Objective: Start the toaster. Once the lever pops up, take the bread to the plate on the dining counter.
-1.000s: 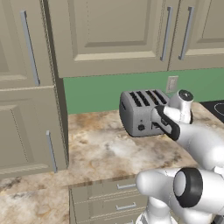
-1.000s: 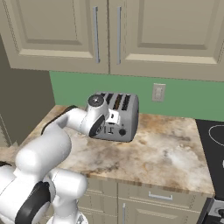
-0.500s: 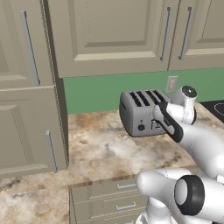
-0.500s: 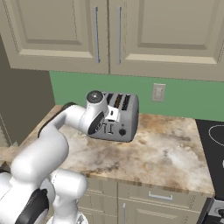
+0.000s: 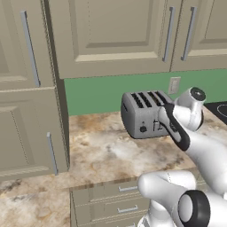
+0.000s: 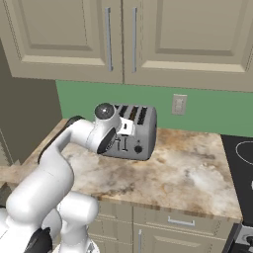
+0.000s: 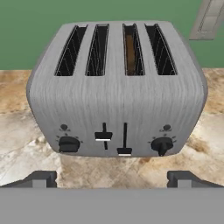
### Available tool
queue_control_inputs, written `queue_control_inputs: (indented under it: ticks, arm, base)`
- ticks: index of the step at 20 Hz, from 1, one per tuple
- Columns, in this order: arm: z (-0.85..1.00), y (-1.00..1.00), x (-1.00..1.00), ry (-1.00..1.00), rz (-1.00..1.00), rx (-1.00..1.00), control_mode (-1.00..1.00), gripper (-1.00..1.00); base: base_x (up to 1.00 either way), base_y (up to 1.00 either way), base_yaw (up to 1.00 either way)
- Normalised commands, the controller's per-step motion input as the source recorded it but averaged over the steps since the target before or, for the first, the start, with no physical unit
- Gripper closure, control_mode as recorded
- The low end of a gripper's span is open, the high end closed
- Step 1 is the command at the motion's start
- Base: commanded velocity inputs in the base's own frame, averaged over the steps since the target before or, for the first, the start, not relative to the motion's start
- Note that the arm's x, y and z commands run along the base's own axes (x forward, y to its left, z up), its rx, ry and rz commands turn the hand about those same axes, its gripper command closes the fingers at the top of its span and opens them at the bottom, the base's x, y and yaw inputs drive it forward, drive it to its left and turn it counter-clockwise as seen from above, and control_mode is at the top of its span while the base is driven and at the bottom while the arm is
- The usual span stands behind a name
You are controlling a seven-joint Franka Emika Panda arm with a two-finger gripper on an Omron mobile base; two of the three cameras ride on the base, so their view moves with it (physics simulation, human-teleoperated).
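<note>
The gripper [image 7: 112,177] faces the front of the toaster [image 7: 116,87] on the marbled worktop [image 5: 102,150], fingers [image 7: 41,178] spread wide and holding nothing. The bread [image 7: 130,49] sits low in the third slot. The right lever [image 7: 124,151] appears down and the left lever [image 7: 103,136] higher, suggesting toasting has started. Lifting the slice and carrying it to the plate remain undone.

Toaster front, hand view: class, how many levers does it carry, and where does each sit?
2. On the toaster, the left lever sits higher; the right lever sits lower, both between the knobs.
</note>
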Motion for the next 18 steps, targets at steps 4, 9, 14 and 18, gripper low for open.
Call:
queue_control_inputs:
  ticks: [4, 9, 14, 18]
  arm:
    - [0.09, 0.00, -0.03, -0.11, 0.00, 0.00, -1.00, -1.00]
    - [0.09, 0.00, 0.00, -0.14, 0.00, 0.00, -1.00, -1.00]
    - [0.03, -0.01, 0.00, -0.13, 0.00, 0.00, -1.00, -1.00]
    - [0.06, -0.04, 0.00, -0.09, 0.00, 0.00, -1.00, -1.00]
  base:
    - [0.00, 0.00, 0.00]
    - [0.00, 0.00, 0.00]
    - [0.00, 0.00, 0.00]
    - [0.00, 0.00, 0.00]
